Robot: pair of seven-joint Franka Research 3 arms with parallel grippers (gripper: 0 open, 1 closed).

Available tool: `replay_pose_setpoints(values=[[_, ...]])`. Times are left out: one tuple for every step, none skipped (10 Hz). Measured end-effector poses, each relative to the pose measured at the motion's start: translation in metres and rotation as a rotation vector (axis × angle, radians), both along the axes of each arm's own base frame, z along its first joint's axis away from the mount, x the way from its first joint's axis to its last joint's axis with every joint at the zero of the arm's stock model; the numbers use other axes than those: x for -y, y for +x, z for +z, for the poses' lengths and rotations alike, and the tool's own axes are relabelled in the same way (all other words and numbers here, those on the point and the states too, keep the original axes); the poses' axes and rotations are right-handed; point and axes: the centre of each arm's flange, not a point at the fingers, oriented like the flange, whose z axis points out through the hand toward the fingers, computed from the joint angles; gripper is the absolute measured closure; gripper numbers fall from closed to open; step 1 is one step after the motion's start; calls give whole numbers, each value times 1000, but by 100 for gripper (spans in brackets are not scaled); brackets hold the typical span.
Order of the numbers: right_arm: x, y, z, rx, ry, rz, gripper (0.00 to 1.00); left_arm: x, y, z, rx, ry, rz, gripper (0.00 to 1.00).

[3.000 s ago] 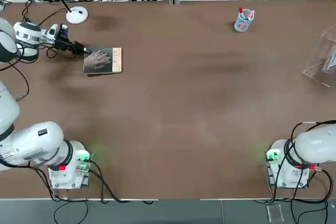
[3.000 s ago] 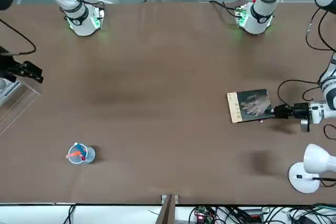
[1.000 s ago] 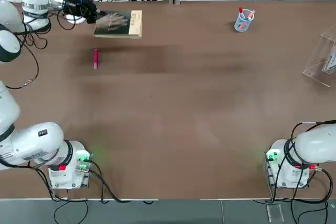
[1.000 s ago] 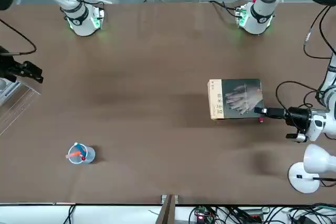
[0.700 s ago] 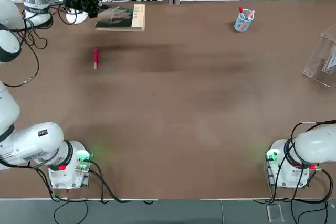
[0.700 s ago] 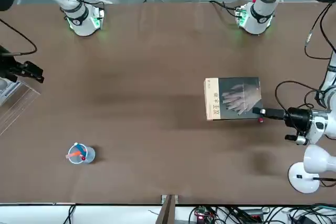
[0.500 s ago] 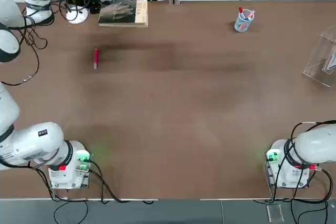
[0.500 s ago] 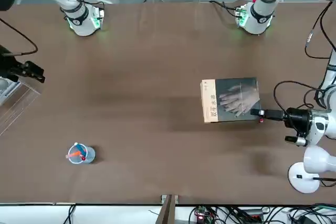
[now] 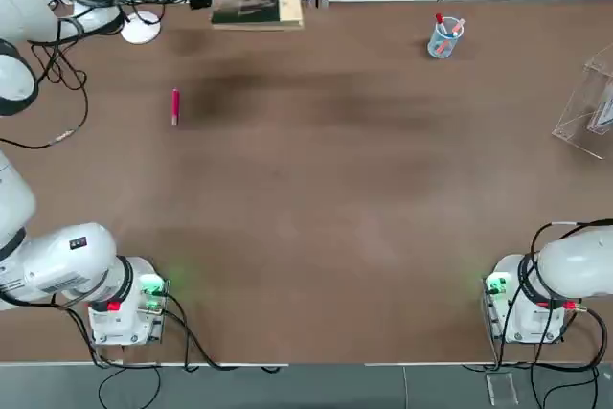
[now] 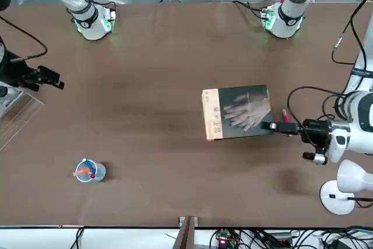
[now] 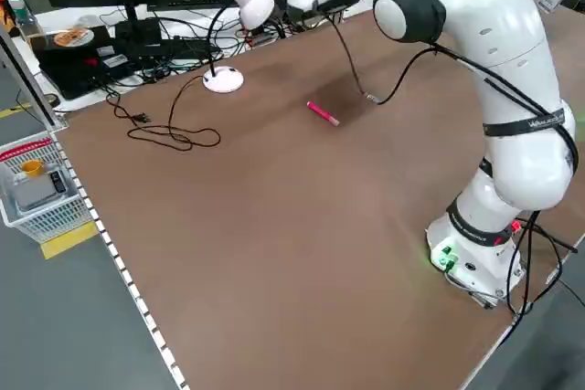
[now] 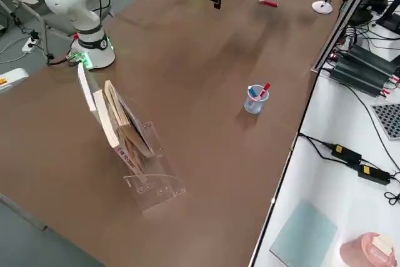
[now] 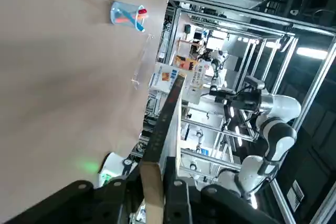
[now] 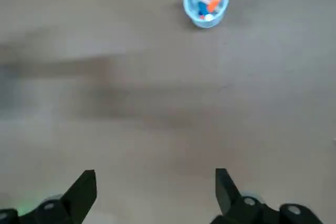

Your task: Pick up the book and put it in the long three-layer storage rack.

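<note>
Left end effector (image 10: 269,127) clamped on the book (image 10: 243,112), I carry it raised above the desk (image 10: 145,161), the next move calling for a swing toward the clear storage rack (image 12: 159,182).

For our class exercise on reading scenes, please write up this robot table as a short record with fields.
book: dark cover with a pale hand picture, held in the air
left gripper: shut on the book's edge, at the table's far left in the top view
right gripper: open and empty, beyond the table's far right edge in the top view
storage rack: clear, upright items in it
pen cup: on the table, pens inside
loose item: pink marker, lying on the table
</note>
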Motion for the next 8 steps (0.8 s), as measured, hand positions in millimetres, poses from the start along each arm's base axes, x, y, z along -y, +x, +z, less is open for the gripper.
replay_pose_setpoints(values=[[3,2,-6,-9,48,8,0,13,-1,5,-12,-5,7,96],[7,3,-14,-19,108,19,0,25,-1,10,-22,-16,13,96],[14,5,-24,-26,173,32,0,38,-3,13,-30,-29,16,96],[21,7,-34,-31,235,41,0,50,-4,14,-38,-41,16,96],[28,8,-43,-37,304,39,0,64,-7,14,-45,-51,14,96],[33,8,-52,-45,373,26,0,80,-11,12,-52,-57,5,96],[35,7,-59,-56,443,6,0,97,-16,12,-59,-62,-8,96],[35,6,-67,-70,516,-20,0,114,-20,11,-62,-62,-17,96]])
